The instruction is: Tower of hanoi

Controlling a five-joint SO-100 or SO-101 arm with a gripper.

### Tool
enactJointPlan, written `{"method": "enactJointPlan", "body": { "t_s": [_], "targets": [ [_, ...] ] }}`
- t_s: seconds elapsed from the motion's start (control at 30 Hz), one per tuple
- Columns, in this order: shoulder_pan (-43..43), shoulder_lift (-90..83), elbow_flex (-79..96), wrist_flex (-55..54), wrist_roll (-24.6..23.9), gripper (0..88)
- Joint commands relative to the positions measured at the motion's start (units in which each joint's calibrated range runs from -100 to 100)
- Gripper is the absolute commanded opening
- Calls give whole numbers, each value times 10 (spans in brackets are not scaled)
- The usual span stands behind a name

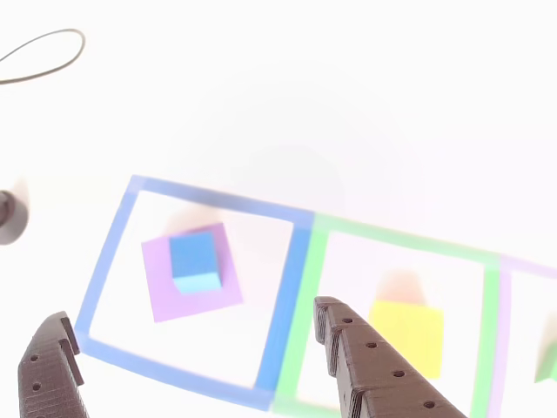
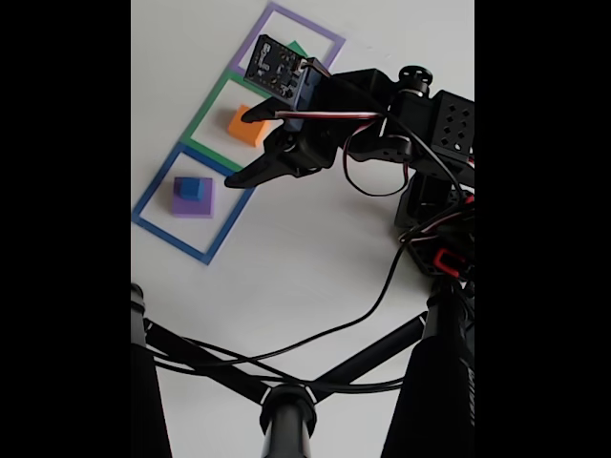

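Gripper (image 2: 250, 145): fingers spread apart, empty, hovering near the blocks. Blue cube (image 1: 194, 259): atop purple block (image 1: 191, 272), inside blue-taped square (image 1: 106, 252). Orange block (image 1: 407, 335): right, green-taped square (image 1: 311, 296). Risk: descending off-centre could nudge both stacked blocks.

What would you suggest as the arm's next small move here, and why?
Probably ease the open gripper forward and down over the small blue cube. That cube sits on the purple block inside the blue tape square, and the fingers are spread short of it, holding nothing.
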Motion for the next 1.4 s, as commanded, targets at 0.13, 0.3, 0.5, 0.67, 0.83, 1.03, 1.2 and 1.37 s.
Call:
{"method": "enactJointPlan", "body": {
  "t_s": [0.13,0.3,0.5,0.67,0.83,1.03,1.2,1.37],
  "targets": [
    [-19,65,180,-370,0,330],
    [-17,140,250,-528,0,331],
    [-21,264,273,-688,0,330],
    [-29,398,253,-820,0,327],
    [-34,525,206,-923,0,325],
    [-35,626,142,-977,0,323],
    [-44,673,122,-1004,0,318],
    [-52,714,111,-1040,0,316]
  ]
}}
